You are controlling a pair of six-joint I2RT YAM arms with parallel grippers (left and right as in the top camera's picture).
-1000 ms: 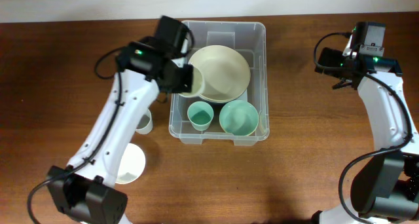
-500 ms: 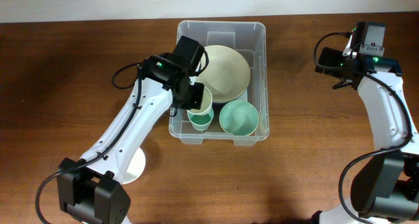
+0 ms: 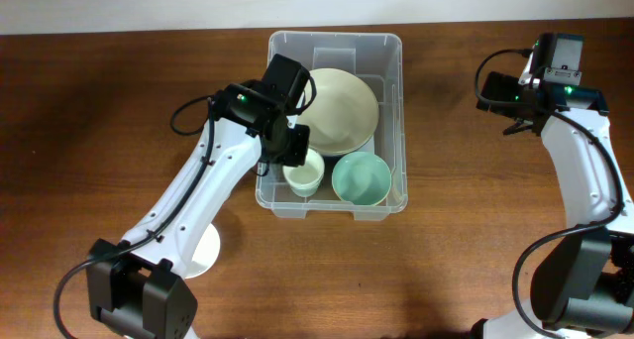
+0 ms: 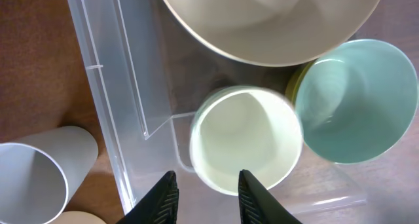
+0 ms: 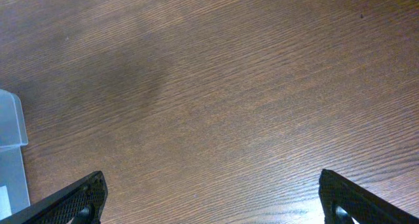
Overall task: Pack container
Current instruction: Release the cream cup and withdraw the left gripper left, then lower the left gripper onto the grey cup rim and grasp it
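Pale cup (image 4: 245,145) dropped lower, container (image 4: 111,86) beneath left hand (image 4: 207,185)

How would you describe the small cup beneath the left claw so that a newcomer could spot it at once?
Find the large clear plastic rectangular bin mid-table, then its corner nearest the left claw. There sits a small pale cream round cup, beside a mint-green round bowl and a wide cream bowl; it is the smallest and narrowest of the three.
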